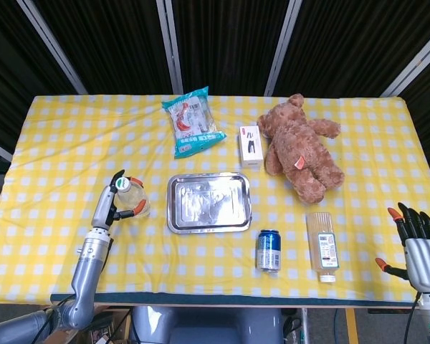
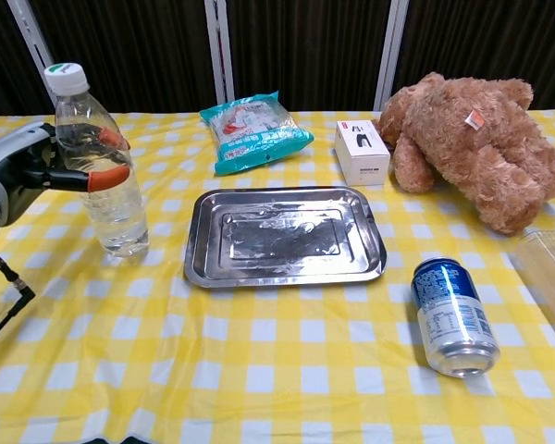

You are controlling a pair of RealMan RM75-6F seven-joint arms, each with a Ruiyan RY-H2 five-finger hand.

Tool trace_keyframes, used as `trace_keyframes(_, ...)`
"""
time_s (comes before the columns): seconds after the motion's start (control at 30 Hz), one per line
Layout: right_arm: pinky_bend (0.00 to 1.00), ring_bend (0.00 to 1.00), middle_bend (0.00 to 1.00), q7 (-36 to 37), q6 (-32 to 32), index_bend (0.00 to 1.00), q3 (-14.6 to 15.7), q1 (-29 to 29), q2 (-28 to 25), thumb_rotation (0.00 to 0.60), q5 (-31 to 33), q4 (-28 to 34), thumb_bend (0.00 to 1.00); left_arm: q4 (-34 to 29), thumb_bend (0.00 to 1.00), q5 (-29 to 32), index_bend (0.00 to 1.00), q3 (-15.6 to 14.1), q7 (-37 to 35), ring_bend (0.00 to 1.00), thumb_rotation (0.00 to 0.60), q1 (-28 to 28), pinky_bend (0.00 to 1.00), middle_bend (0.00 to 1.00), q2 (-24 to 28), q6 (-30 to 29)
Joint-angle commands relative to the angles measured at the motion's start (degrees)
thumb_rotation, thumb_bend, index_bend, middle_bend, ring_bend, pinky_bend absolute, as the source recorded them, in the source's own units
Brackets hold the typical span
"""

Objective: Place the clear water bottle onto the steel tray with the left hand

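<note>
On the surface (image 2: 259,379), the water bottle (image 2: 97,166) stands left of the tray (image 2: 284,237), with snack bag (image 2: 252,128), box (image 2: 362,152) and teddy bear (image 2: 472,148) behind and the can (image 2: 450,316) front-right.

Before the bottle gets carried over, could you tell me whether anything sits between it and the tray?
Nothing visible does. The bottle, held in the left hand, stands just left of the tray, with only bare cloth between them.

right hand (image 1: 418,244) cropped low, plastic jar (image 2: 550,273) cut off
</note>
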State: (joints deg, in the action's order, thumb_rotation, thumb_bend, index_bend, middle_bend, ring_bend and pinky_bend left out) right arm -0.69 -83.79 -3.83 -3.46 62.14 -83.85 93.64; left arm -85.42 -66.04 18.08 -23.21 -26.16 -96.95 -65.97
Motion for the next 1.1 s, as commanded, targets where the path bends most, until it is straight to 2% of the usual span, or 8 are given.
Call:
trace_keyframes(0.03,0.0,0.0,0.0,-0.2,0.1,0.1,0.0,-0.1,0.1,0.6,0.1,-0.1,0.05,-7.3,0.51,-0.7,0.57,1.4,0.9,0.06,0.6,-0.1,0.04,0.52,3.0,-0.1)
trace_keyframes(0.17,0.0,0.0,0.0,-0.4,0.2,0.1,0.0,-0.1,0.2,0.6,0.2,-0.1,0.05,-18.7,0.51,-1.5,0.57,3.4,5.1,0.06,0.6,-0.5,0.04,0.52,7.5,-1.2)
trace_keyframes(0.33,0.0,0.0,0.0,-0.4,0.4,0.1,0.1,-0.2,0.3,0.6,0.1,-0.1,0.05,-33.3,0.5,-2.1,0.58,6.9,15.7,0.06,0.6,-1.3,0.04,0.52,11.9,-6.0)
trace_keyframes(0.47,0.0,0.0,0.0,-0.6,0.3,0.1,0.2,-0.2,0.2,0.6,-0.3,0.2,0.05,-41.7,0.49,-0.5,0.58,9.5,23.8,0.06,0.6,-2.1,0.04,0.53,14.1,-9.4)
trace_keyframes(0.57,0.0,0.0,0.0,-0.5,0.1,0.1,0.3,-0.1,0.2,0.6,-0.6,0.4,0.05,-44.7,0.48,0.9,0.59,9.8,27.8,0.06,0.6,-2.2,0.04,0.53,15.1,-11.6)
trace_keyframes(0.73,0.0,0.0,0.0,-0.5,0.1,0.1,0.4,-0.1,0.1,0.6,-0.7,0.5,0.05,-39.4,0.48,2.3,0.59,7.9,27.4,0.06,0.6,-1.8,0.04,0.52,13.9,-13.0)
trace_keyframes(0.97,0.0,0.0,0.0,-0.5,0.8,0.1,0.1,-0.4,0.3,0.6,0.2,0.1,0.05,-24.8,0.48,3.7,0.59,3.8,17.6,0.06,0.6,-1.8,0.04,0.52,11.0,-7.0)
trace_keyframes(1.1,0.0,0.0,0.0,-0.8,1.0,0.1,0.0,-0.5,0.5,0.6,0.4,-0.1,0.05,-18.7,0.48,3.5,0.59,2.0,13.5,0.06,0.6,-2.0,0.04,0.52,9.1,-4.3)
